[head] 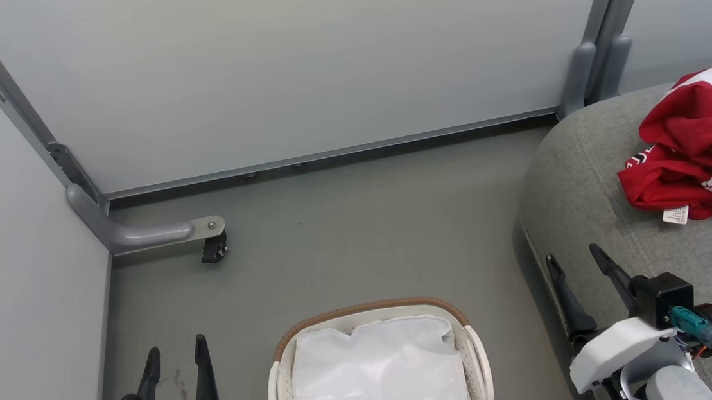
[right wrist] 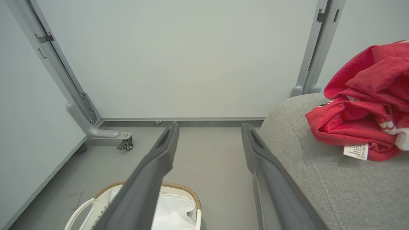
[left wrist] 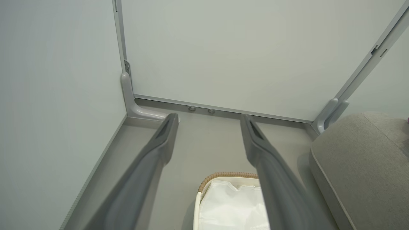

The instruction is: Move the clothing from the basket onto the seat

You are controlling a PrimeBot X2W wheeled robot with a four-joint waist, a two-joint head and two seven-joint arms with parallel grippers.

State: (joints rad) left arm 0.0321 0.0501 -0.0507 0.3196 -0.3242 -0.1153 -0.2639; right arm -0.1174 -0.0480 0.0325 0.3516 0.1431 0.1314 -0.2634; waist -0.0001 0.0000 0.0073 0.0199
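The red clothing (head: pixel 699 144) with white trim and a white care tag lies bunched on the grey seat (head: pixel 588 205) at the right; the right wrist view shows the clothing (right wrist: pixel 364 108) on the seat (right wrist: pixel 319 179) too. On the floor stands the white basket (head: pixel 365 310) with a brown rim, and in it I see just its white liner. My left gripper (head: pixel 176 351) is open and empty, left of the basket. My right gripper (head: pixel 575 255) is open and empty at the seat's near edge, short of the clothing.
Pale partition panels close off the back and left. A grey panel foot with a black caster (head: pixel 213 248) juts onto the floor at the back left. Grey floor (head: pixel 364 225) lies between basket, panels and seat.
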